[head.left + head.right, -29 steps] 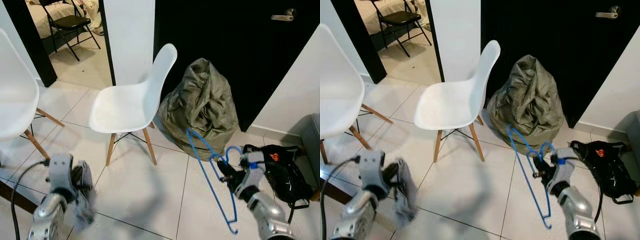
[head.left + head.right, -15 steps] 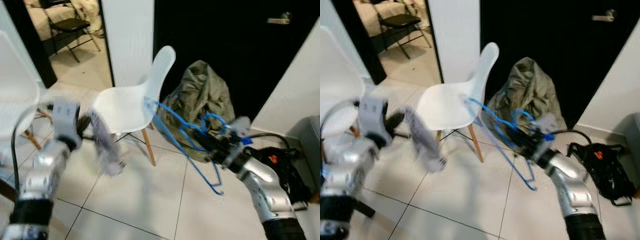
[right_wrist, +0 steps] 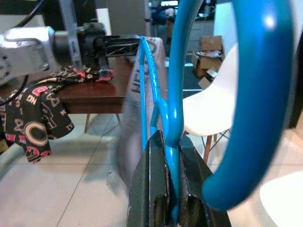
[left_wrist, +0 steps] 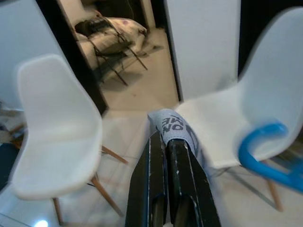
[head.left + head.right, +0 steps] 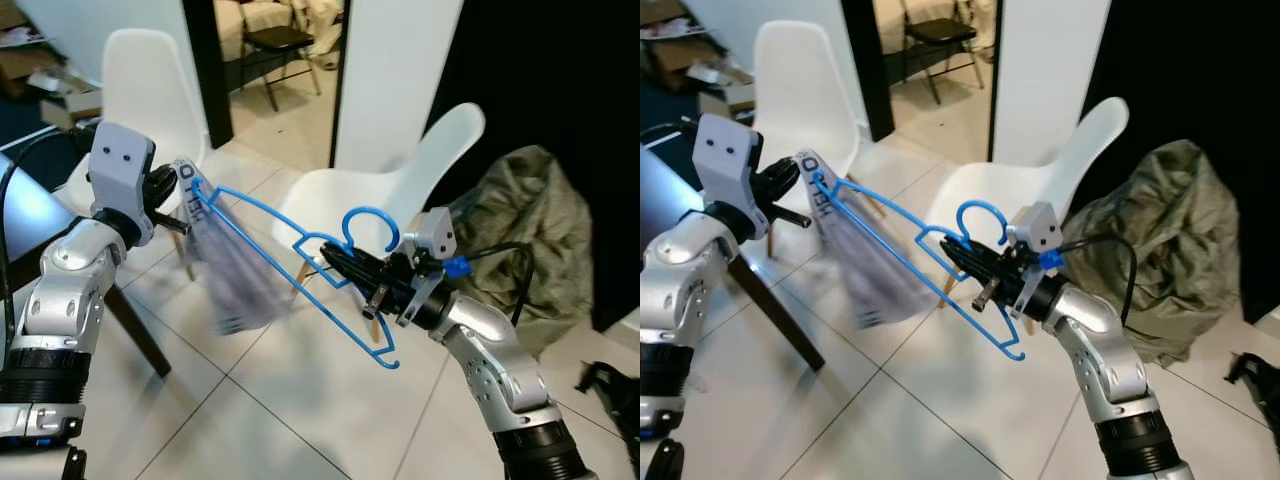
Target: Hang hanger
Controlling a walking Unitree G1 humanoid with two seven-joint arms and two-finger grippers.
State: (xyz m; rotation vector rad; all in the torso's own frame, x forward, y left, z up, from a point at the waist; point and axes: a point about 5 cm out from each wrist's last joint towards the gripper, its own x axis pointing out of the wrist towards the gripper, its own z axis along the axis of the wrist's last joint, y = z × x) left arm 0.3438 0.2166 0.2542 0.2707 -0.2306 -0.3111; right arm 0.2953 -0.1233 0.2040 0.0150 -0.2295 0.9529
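Raised now, blue hanger (image 5: 300, 262), right tool (image 3: 171, 189) clamping, left tool (image 4: 166, 156) pinching cloth (image 4: 171, 126)

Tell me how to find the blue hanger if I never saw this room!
Look in front of the white chair near the white wall. The robot's right gripper pinches the blue hanger just under its hook, in the air above the tiled floor. It is the only bright blue, thin thing there, and grey cloth in the left gripper hangs at its far end.
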